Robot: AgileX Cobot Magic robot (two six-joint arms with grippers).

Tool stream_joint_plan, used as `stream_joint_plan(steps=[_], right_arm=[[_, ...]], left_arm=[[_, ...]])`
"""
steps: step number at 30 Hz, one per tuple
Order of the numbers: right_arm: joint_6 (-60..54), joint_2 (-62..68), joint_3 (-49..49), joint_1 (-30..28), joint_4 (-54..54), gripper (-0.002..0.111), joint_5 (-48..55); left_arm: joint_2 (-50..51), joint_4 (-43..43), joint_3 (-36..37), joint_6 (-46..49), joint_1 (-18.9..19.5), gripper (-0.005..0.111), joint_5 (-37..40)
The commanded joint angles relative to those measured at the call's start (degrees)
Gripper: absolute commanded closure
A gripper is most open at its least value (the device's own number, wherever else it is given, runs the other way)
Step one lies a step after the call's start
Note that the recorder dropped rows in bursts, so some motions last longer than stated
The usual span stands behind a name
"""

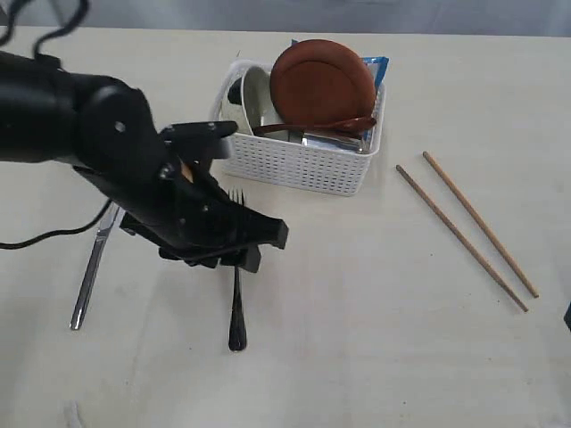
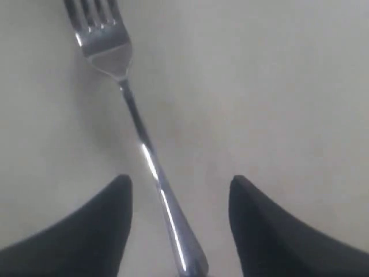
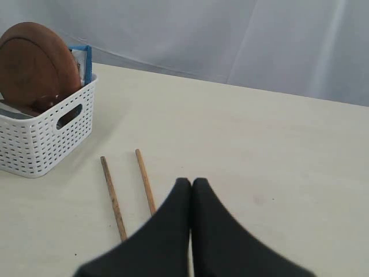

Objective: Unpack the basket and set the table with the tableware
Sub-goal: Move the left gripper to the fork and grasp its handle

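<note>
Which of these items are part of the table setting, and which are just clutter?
Job: basket, fork, knife, chopsticks, plate, bowl, wooden spoon, table.
Just lying about: blue snack bag, tucked in the basket behind the plate.

Soft, even light fills the exterior view: the table [image 1: 375,339] reads pale cream and shadows are faint, the clearest a dim band along the basket [image 1: 303,169] in the upper middle of the frame. The left wrist view is dimmer and greyer, with 1 white streak of glare down the fork [image 2: 147,158] handle; the left gripper [image 2: 180,196] looks soft-edged and unfocused. The right gripper [image 3: 192,190] blurs toward the lens.
</note>
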Motion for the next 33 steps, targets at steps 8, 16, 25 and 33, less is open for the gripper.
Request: stream_joint_plan(steps=[8,16,25,33], right_arm=[[0.0,-0.3,0.2,-0.4,-0.3,0.109,-0.2],[0.0,-0.3,0.2,-0.4,-0.3,0.109,-0.2],[0.0,-0.3,0.2,-0.4,-0.3,0.109,-0.2],[0.0,-0.3,0.2,-0.4,-0.3,0.109,-0.2]], left_arm=[[9.5,11.4,-5.6,-11.0,-1.2,0.059,-1.7],[11.0,12.7,-5.6,-11.1,-1.2,0.083,-2.1],[11.0,12.9,-5.6,-11.8,-1.2,0.107,-0.5],[5.9,29.5,-5.6,-28.3,-1.2,0.107,7.4]])
